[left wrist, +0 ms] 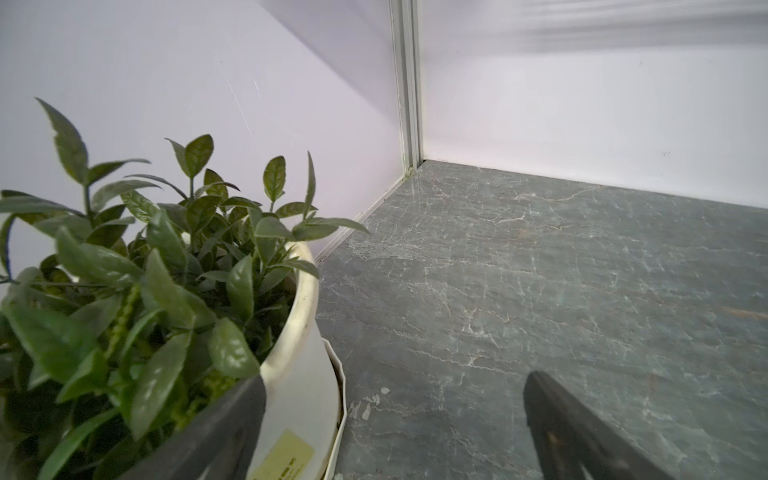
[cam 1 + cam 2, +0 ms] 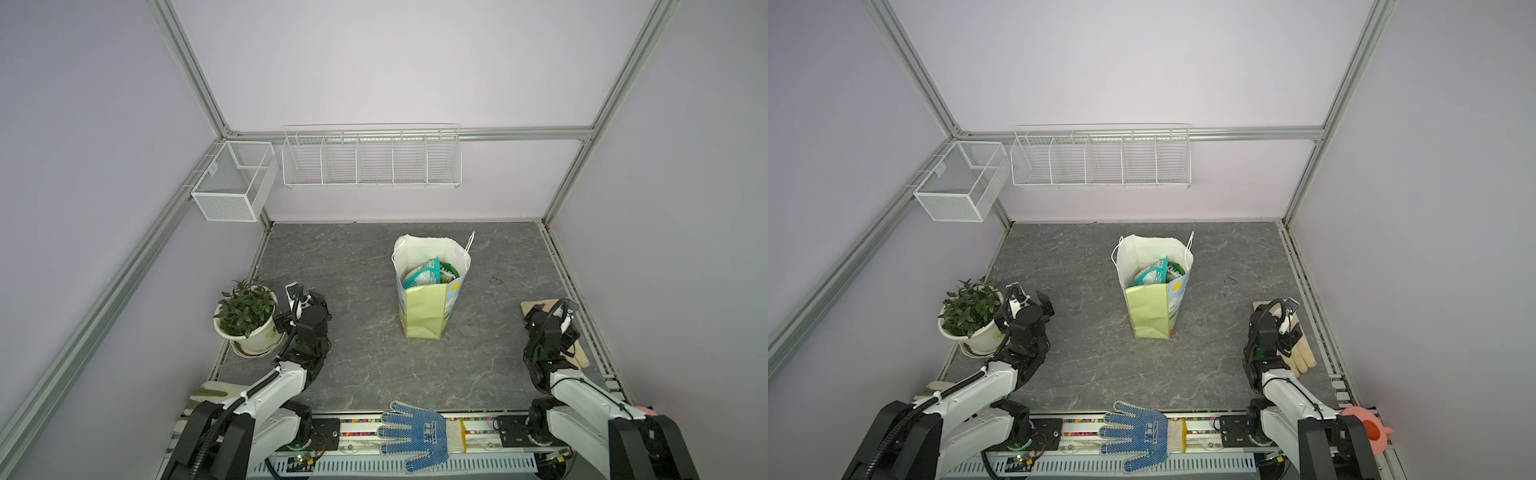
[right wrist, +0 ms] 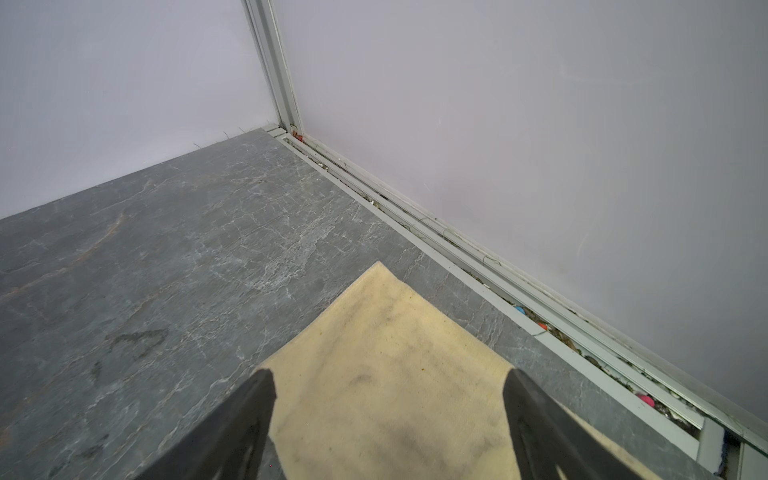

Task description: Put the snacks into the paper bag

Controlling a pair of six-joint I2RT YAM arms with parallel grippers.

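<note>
The grey table (image 2: 353, 374) bears the upright paper bag (image 2: 424, 316) near its middle, the left gripper (image 1: 395, 382) spread wide beside a potted plant (image 1: 166, 270), the right gripper (image 3: 389, 374) wide above a cream glove (image 3: 386, 332), and the snacks (image 2: 430, 272) inside the bag.

top views: high, looking down, whole table (image 2: 353, 374) | wrists: low, close, facing opposite back corners

One paper bag (image 2: 422, 316) — two snacks (image 2: 426, 274) showing inside; two wire baskets (image 2: 372, 166), one plant (image 2: 245, 309), one blue glove (image 2: 415, 432).
</note>
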